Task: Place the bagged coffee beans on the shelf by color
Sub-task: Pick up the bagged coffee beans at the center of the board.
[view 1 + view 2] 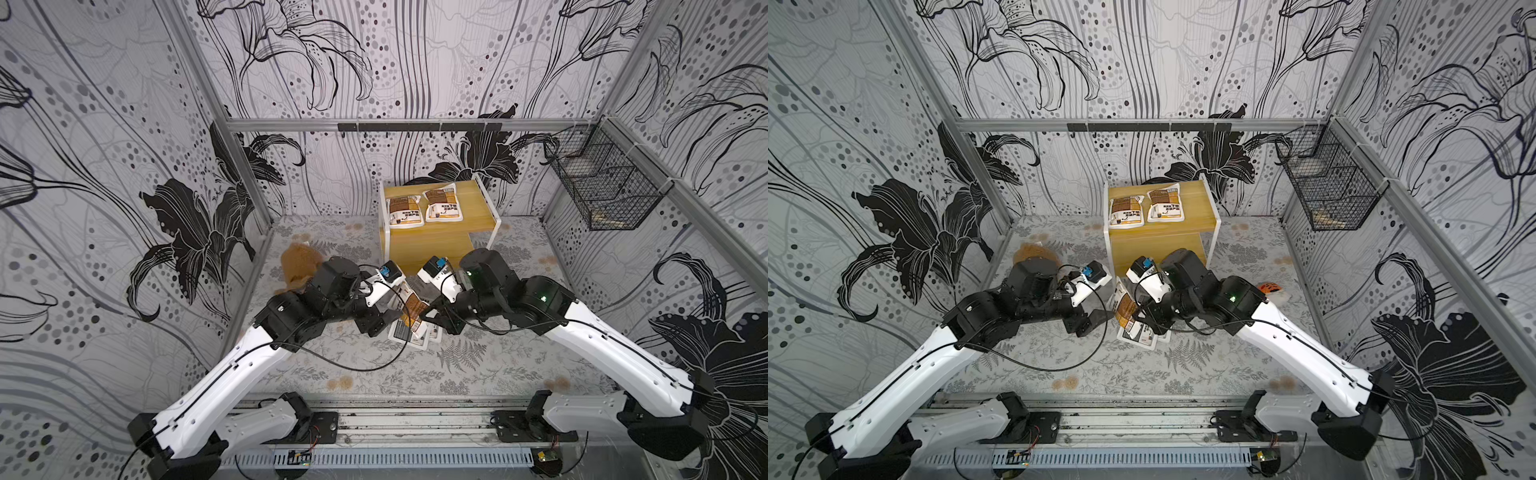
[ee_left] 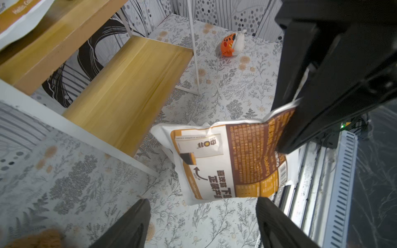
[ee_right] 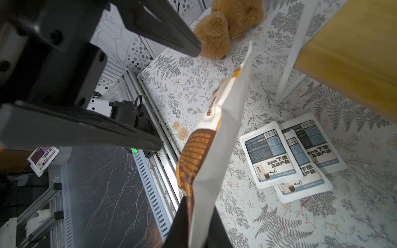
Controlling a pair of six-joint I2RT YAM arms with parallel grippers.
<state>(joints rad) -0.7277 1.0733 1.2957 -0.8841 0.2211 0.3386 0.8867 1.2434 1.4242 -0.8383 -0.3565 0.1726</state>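
Note:
My right gripper is shut on one edge of a brown-orange coffee bag, which hangs above the table. My left gripper stands open just beside that bag, not touching it. Three grey-blue bags lie overlapping on the table below. Two brown-orange bags lie side by side on the top board of the yellow shelf. Its lower board is bare.
A brown plush bear sits at the left behind my left arm. A small orange-and-white toy lies right of the shelf. A black wire basket hangs on the right wall.

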